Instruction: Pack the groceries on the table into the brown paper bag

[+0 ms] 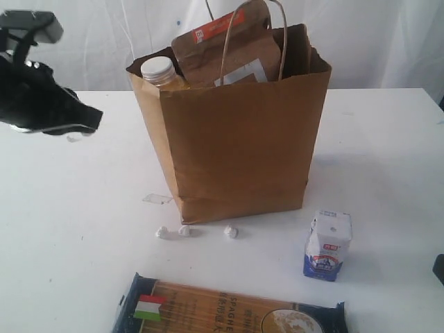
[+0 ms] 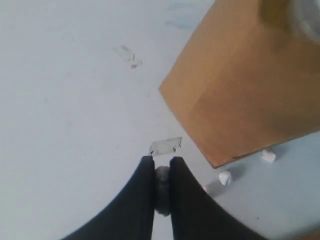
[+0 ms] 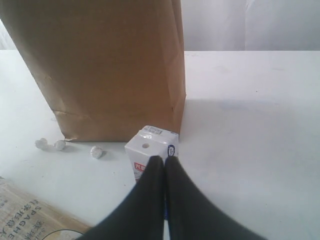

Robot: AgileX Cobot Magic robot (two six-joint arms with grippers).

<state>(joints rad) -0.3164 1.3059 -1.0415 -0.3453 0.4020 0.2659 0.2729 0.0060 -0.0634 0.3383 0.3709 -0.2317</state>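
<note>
3 small white lumps (image 1: 184,231), a flat scrap (image 1: 157,199) nearby, perhaps tape; white curtain (image 1: 388,41) behind

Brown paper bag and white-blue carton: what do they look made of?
The brown paper bag looks like matte kraft paper: creased walls, folded edges. The white-blue carton seems to be coated paperboard, faintly glossy, with printed faces and a folded top.

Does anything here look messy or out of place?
Three tiny white lumps lie loose on the table before the brown paper bag, plus a flat scrap near its corner; they look like stray debris.
</note>
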